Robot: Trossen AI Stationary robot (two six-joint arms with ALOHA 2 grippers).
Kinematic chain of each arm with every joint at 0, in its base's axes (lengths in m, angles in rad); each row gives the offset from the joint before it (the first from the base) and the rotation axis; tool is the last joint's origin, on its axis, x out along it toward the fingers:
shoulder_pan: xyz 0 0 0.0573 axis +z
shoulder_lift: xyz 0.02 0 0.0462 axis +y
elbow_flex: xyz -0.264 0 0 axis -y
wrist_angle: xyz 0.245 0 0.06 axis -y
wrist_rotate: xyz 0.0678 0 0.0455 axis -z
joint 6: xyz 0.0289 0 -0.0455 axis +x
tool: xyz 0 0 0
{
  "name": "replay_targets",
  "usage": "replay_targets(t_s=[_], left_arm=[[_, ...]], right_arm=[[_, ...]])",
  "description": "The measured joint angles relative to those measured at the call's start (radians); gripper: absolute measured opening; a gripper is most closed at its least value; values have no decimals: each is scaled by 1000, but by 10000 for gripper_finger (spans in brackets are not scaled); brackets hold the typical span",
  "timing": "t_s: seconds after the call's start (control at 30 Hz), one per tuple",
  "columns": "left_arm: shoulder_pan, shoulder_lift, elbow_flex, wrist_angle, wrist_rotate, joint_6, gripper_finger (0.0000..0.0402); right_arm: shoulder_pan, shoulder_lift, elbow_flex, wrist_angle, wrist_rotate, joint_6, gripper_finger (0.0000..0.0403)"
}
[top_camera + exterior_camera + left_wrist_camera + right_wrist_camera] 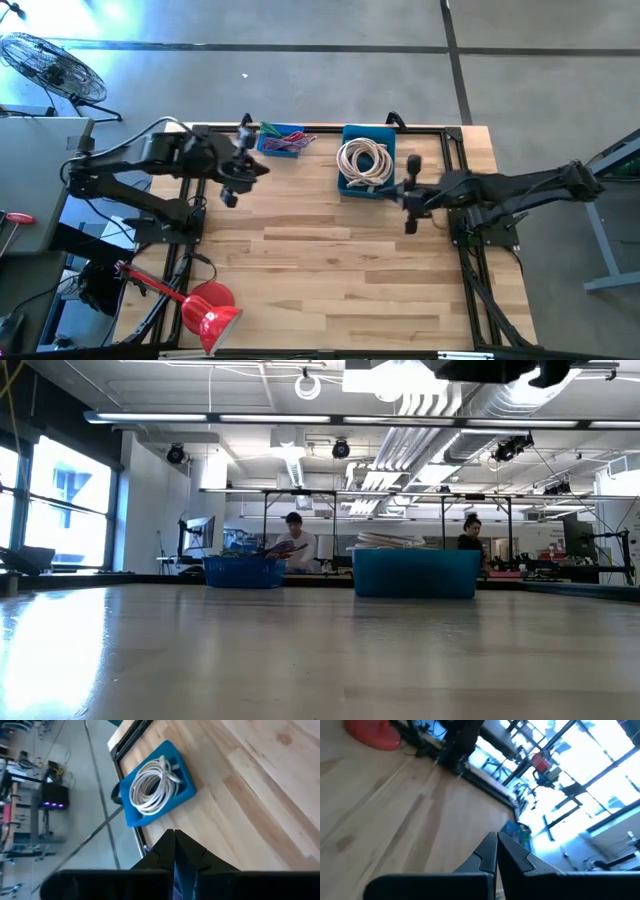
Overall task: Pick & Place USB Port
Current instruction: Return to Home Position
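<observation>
Wooden table (330,260): white cable (365,160) lies coiled in the larger blue bin (365,191) beside the right gripper (497,839); coloured cables (285,138) sit in the smaller bin (264,150) beside the left gripper (174,836). Both grippers are closed and empty.

Two black jointed arms here, the left arm (160,152) and the right arm (520,186), both slim. Dark, angular fingers (192,857) taper to points.

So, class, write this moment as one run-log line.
left gripper: shut, empty | right gripper: shut, empty | white cable: coiled in larger bin | coloured cables: in smaller bin
</observation>
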Motion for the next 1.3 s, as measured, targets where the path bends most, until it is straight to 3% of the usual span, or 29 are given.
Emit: replay_targets(t_s=[0.13, 0.27, 0.53, 0.8, 0.97, 1.3], left_arm=[[1, -86, -46, -29, -50, 28, 0], [1, -239, -176, -3, -117, 5, 0], [1, -631, -563, 307, -73, -22, 0], [1, -914, -803, 444, -79, -117, 0], [1, -983, -865, 507, -79, -203, 0], [1, -1013, -990, 528, -56, -287, 0]], right_arm=[[-23, -86, 31, -32, -32, 15, 1], [-95, -170, 41, -31, -148, 72, 1], [-276, -238, 40, -6, -406, 201, 0], [-365, -216, 39, -3, -447, 263, 0], [-402, -173, 39, 39, -412, 321, 0], [-438, -102, -7, 111, -466, 331, 0]])
